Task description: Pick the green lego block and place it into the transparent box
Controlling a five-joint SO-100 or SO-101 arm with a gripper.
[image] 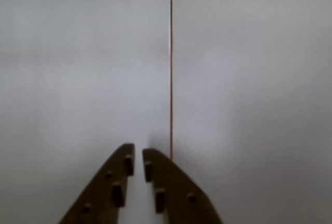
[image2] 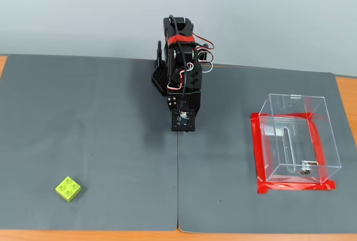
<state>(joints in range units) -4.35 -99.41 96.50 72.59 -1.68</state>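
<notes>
The green lego block lies on the grey mat at the front left of the fixed view, studs up. The transparent box stands at the right, edged by red tape, with nothing visible inside but a slot and a small metal fitting. The arm is folded at the back centre, far from both. In the wrist view my gripper points down at bare mat with its two dark fingers almost touching and nothing between them. Neither block nor box shows in the wrist view.
Two grey mats meet at a seam, which appears as a thin reddish line in the wrist view. The wooden table edge shows around the mats. A grey wall stands behind the arm.
</notes>
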